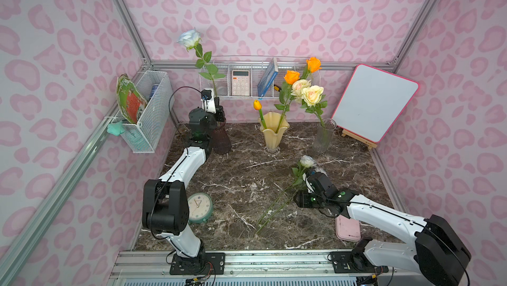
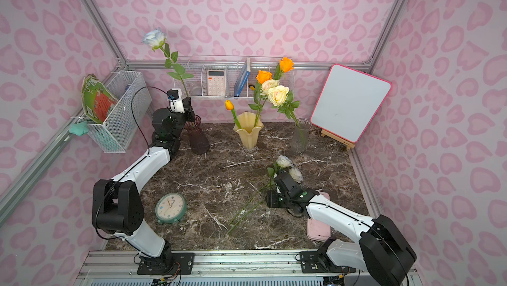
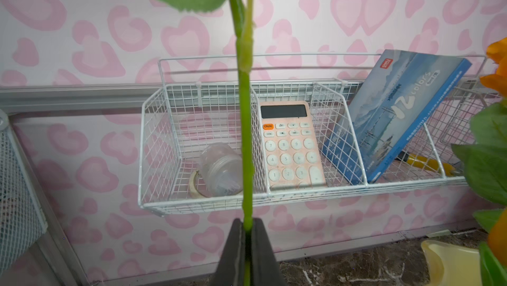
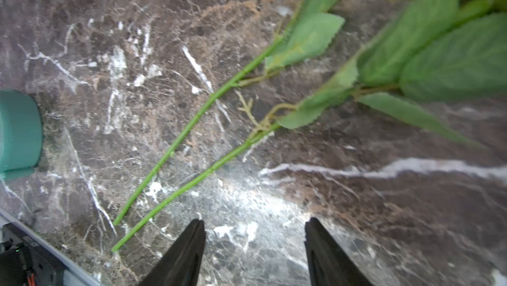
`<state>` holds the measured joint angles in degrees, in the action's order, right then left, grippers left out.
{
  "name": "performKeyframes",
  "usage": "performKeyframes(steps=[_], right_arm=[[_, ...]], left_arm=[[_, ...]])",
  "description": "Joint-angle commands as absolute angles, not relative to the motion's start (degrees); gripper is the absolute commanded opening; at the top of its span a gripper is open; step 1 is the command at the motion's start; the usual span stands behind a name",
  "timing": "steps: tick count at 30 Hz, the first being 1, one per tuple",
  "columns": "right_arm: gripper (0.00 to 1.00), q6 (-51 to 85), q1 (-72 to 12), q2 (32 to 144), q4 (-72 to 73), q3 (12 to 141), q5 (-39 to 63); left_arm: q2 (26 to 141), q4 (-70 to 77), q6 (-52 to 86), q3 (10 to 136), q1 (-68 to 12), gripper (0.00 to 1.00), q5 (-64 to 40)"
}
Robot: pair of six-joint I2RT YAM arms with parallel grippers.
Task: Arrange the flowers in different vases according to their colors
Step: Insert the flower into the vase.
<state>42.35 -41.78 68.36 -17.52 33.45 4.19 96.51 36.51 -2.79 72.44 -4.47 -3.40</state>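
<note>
Marble-patterned tabletop, dark and white-veined, carries three vases partway through a colour sort. The left gripper is clamped on the smooth green stem of a white-bluish rose, holding it upright directly above the ribbed, dark purple glass vase at the table's back left. Whether the foot of the stem has entered the neck is hidden behind the arm. The creamy yellow vase, glossy with a wavy flared rim, holds an orange tulip bud and, by the line of their stems, the two orange roses. Cream-yellow roses lean from the clear glass cylinder nearby. Two more white roses lie side by side on the stone, their fabric leaves serrated and their thin stems running toward the front edge. The right gripper hovers over them with jaws apart and nothing held. Orange and cream appear sorted, so the white group looks to be what remains.
</note>
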Motion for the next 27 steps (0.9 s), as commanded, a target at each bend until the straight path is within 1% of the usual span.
performKeyframes(steps=[1,3,5,6,8,9,11,12,13,15,20,21,22,23,27], right_arm=[[0.61,44.9,-42.6,66.4,-20.1,32.2,3.3],[0.58,45.7,-43.2,66.0,-19.7,31.2,3.2],[0.48,46.8,-43.2,67.4,-19.7,30.2,2.8],[0.41,46.9,-43.2,68.3,-19.2,29.9,2.4],[0.23,47.0,-43.2,70.5,-18.3,30.5,0.1],[0.18,46.9,-43.2,71.5,-17.6,31.0,-0.8],[0.13,45.9,-42.9,75.0,-15.8,32.8,-1.8],[0.12,45.2,-42.8,77.0,-14.6,33.6,-2.0],[0.10,44.4,-42.8,79.1,-13.4,34.7,-2.1],[0.04,43.4,-43.0,83.6,-12.3,37.4,-2.3],[0.01,42.6,-44.0,90.0,-10.4,41.2,-3.6],[0.01,42.6,-44.0,90.7,-10.3,41.5,-3.8],[0.01,42.6,-44.0,91.3,-9.8,41.9,-3.7],[0.01,42.7,-44.0,91.8,-9.5,42.2,-3.7],[0.01,42.9,-44.2,93.4,-8.6,43.0,-3.2]], left_arm=[[97.0,41.0,-2.6,71.1,-4.4,0.01,-2.9],[97.4,41.0,-3.1,70.5,-4.3,0.03,-3.2],[97.9,40.2,-3.4,70.4,-4.3,0.07,-3.2],[98.1,40.0,-3.6,70.3,-4.3,0.09,-3.5],[98.2,40.4,-3.6,69.6,-4.4,0.18,-2.8],[98.2,40.5,-3.5,69.3,-4.3,0.23,-2.5],[97.9,39.6,-3.4,69.1,-4.4,0.31,-2.9],[97.8,38.9,-3.3,69.0,-4.4,0.43,-3.1],[97.7,38.4,-3.2,69.0,-4.4,0.53,-3.1],[97.2,37.9,-2.7,68.7,-4.4,0.58,-2.6],[95.1,35.6,-1.6,68.3,-4.4,0.61,-3.4],[94.6,35.5,-1.2,68.0,-4.3,0.61,-3.2],[93.9,35.3,-0.8,67.5,-4.4,0.64,-2.9],[93.1,35.6,-0.5,66.9,-4.4,0.65,-2.8],[89.4,34.0,0.8,65.6,-4.4,0.67,-2.7]])
